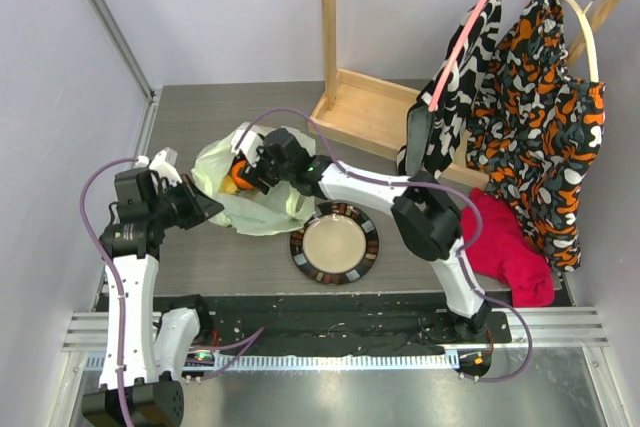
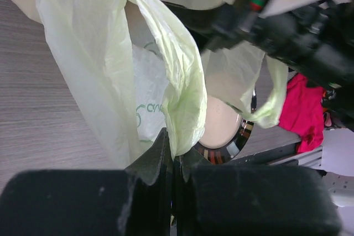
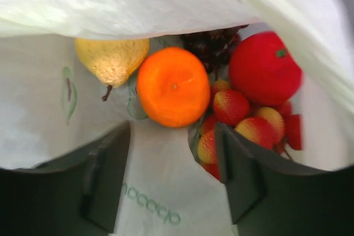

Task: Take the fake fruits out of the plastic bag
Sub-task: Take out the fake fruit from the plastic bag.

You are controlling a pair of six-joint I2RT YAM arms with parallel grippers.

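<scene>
The left end effector (image 2: pixel 172 156) is clamped on a raised fold of the plastic bag (image 2: pixel 160 53), while the right end effector (image 3: pixel 174 158) sits inside the bag's mouth with fingers wide apart, the orange (image 3: pixel 173 87) just beyond them among the other fake fruits (image 3: pixel 243 114). On the grey worktop (image 1: pixel 200 117) a dark-rimmed plate (image 1: pixel 334 242) lies just beside the bag, with a red cloth (image 1: pixel 510 247) and a wooden rack (image 1: pixel 360 107) farther right and pale walls around.

From above, the thin, crinkly pale green plastic bag (image 1: pixel 262 212) shows the orange and yellow pear it holds. Inside, the dark purple grape bunch (image 3: pixel 213 45) lies half behind the glossy orange (image 3: pixel 173 87). In the left wrist view the bag covers most of the round dark-rimmed plate (image 2: pixel 222 128).
</scene>
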